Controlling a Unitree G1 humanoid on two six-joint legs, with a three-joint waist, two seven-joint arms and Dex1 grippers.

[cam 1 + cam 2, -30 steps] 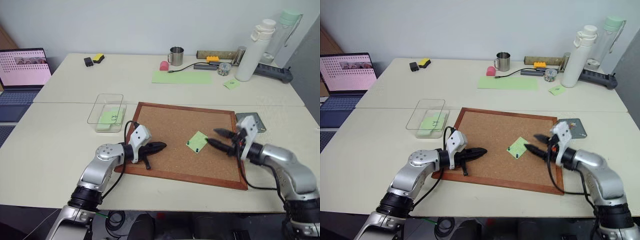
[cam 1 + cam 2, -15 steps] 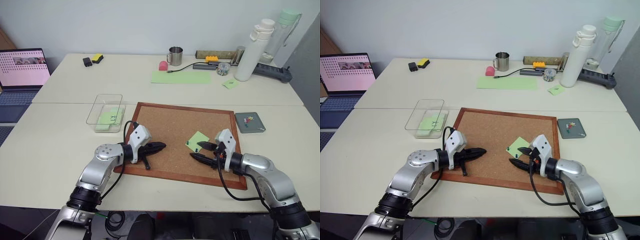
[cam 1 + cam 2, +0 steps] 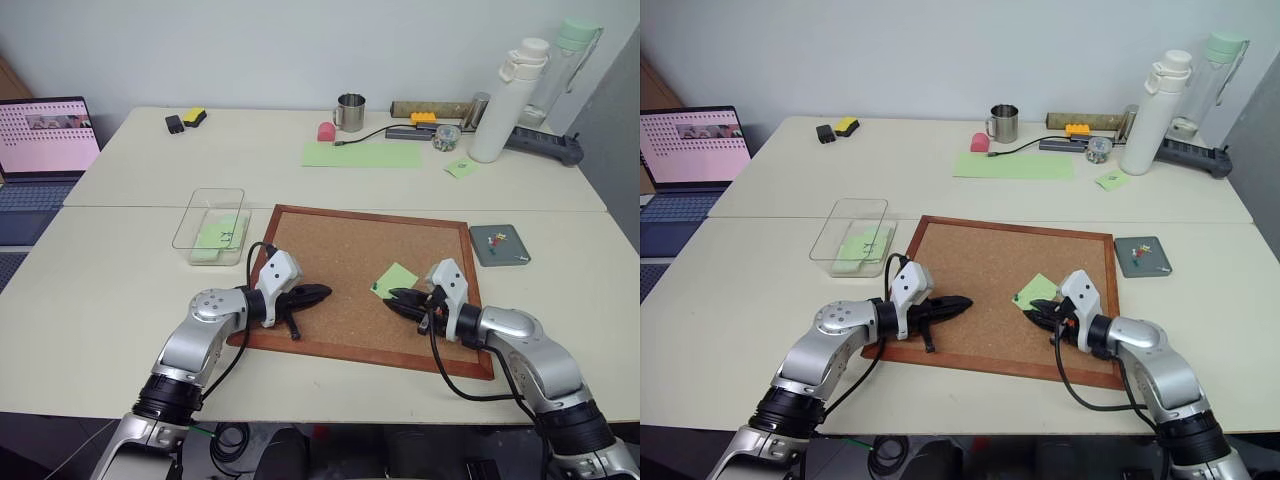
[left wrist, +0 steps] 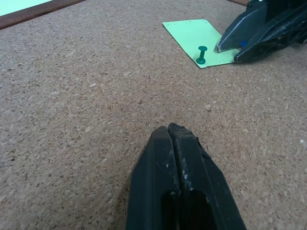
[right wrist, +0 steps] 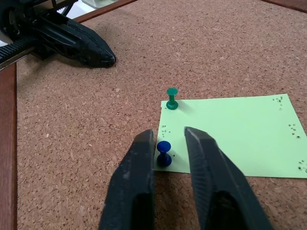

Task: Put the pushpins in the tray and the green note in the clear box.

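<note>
On cork board (image 3: pixel 350 270), green note (image 5: pixel 230 134) pinned flat at near corners. Right gripper (image 5: pixel 170 143) fingers narrowly apart, straddling blue pushpin (image 5: pixel 164 152), touching one finger, not clamped. Green pushpin (image 5: pixel 171 97) just beyond. Left gripper (image 4: pixel 175 143) closed, empty, well apart.

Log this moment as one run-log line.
left tool shut, idle over corkboard | right tool straddling blue pushpin on green note | green pushpin still pinned | tray waiting
</note>
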